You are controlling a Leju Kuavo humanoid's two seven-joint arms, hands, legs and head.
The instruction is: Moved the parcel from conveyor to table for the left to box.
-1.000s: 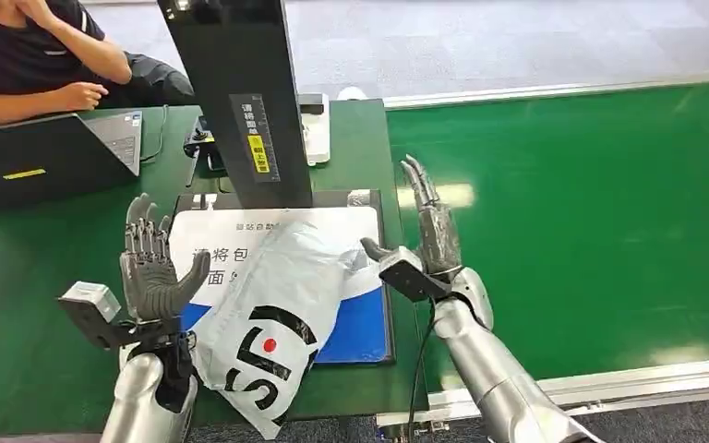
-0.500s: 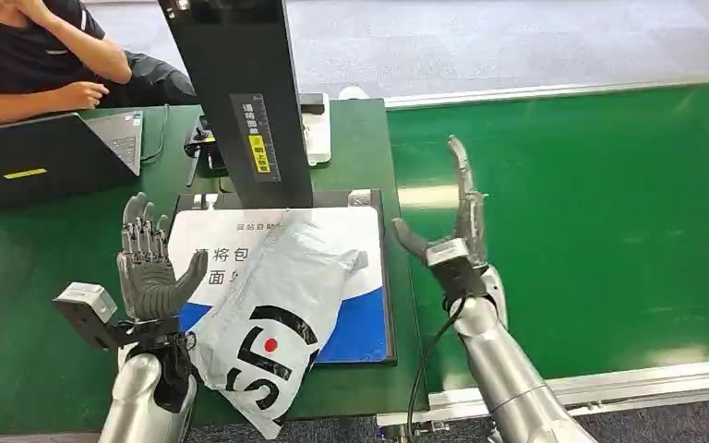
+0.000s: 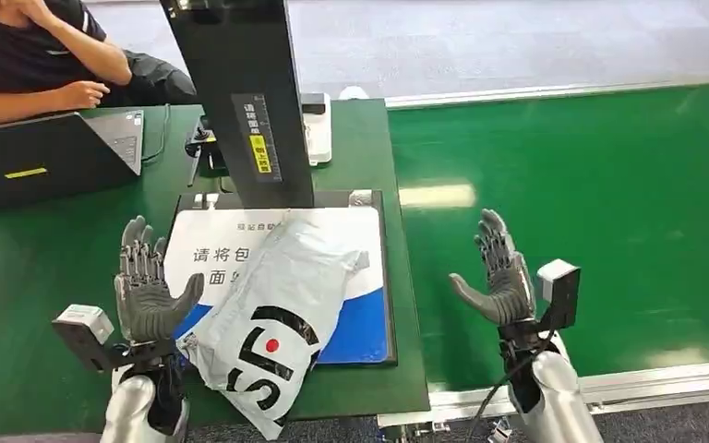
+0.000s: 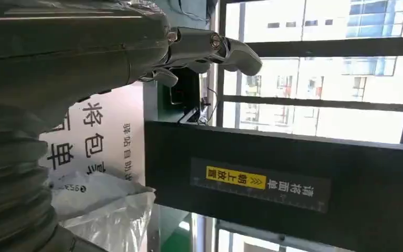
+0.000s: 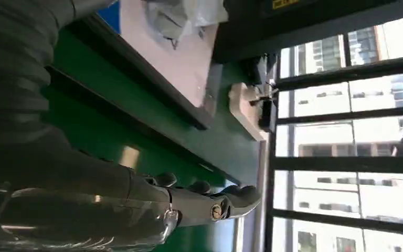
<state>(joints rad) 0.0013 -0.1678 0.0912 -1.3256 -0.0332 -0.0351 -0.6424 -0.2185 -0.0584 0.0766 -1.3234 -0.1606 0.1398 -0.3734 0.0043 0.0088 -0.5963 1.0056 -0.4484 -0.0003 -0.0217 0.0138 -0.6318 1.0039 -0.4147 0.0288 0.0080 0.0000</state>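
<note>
The parcel [image 3: 272,323], a grey-white plastic mailer with black letters and a red dot, lies slantwise on the white and blue mat [image 3: 365,323] of the green table [image 3: 18,277]. Its near end hangs over the table's front edge. My left hand [image 3: 148,288] stands upright just left of the parcel, fingers apart, holding nothing. My right hand [image 3: 498,281] is raised over the green conveyor [image 3: 591,185], well right of the parcel, fingers spread and empty. The left wrist view shows the parcel [image 4: 105,210] beside the left hand [image 4: 84,58]; the right wrist view shows the right hand [image 5: 136,205].
A black scanner post [image 3: 240,92] rises behind the mat. A laptop [image 3: 46,152] sits at the far left, with a seated person [image 3: 37,55] behind it. A white device [image 3: 318,125] stands at the table's back.
My right hand has pulled away from the parcel's right side, swinging right and back toward me over the conveyor. The parcel and my left hand have stayed put.
</note>
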